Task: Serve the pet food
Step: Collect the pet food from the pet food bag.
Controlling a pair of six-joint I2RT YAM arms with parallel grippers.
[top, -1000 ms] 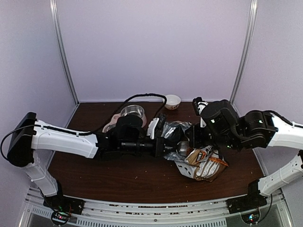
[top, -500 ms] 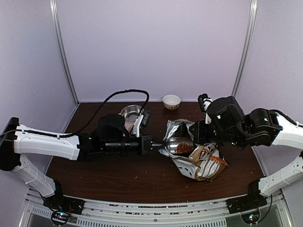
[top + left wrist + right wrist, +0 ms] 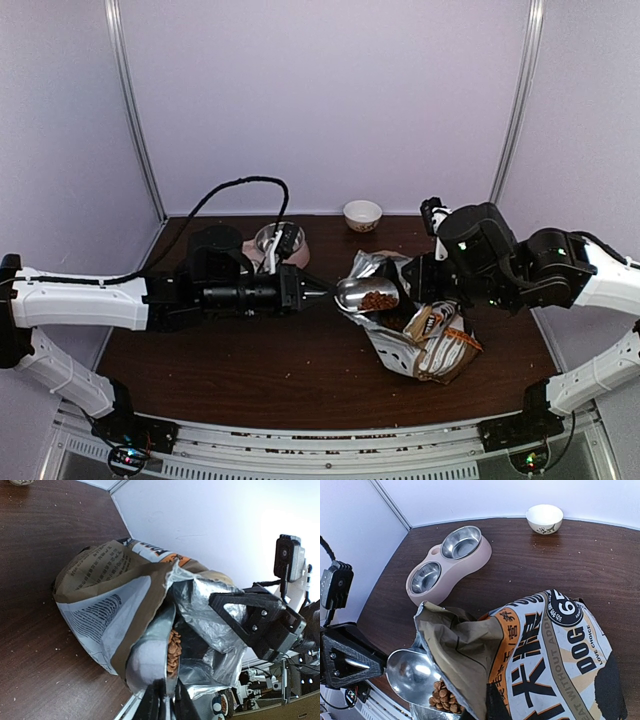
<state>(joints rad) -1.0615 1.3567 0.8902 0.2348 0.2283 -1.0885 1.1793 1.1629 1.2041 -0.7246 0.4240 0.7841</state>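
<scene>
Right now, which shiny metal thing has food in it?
The scoop at the bag mouth: brown kibble sits in it. The two steel bowls in the pink feeder are both empty.

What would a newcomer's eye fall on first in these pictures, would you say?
A metal scoop holding brown kibble, gripped by the left pincer, sits at the mouth of the crumpled dog food bag right of centre. Back left, the pink double-bowl feeder stands with both bowls empty.
</scene>
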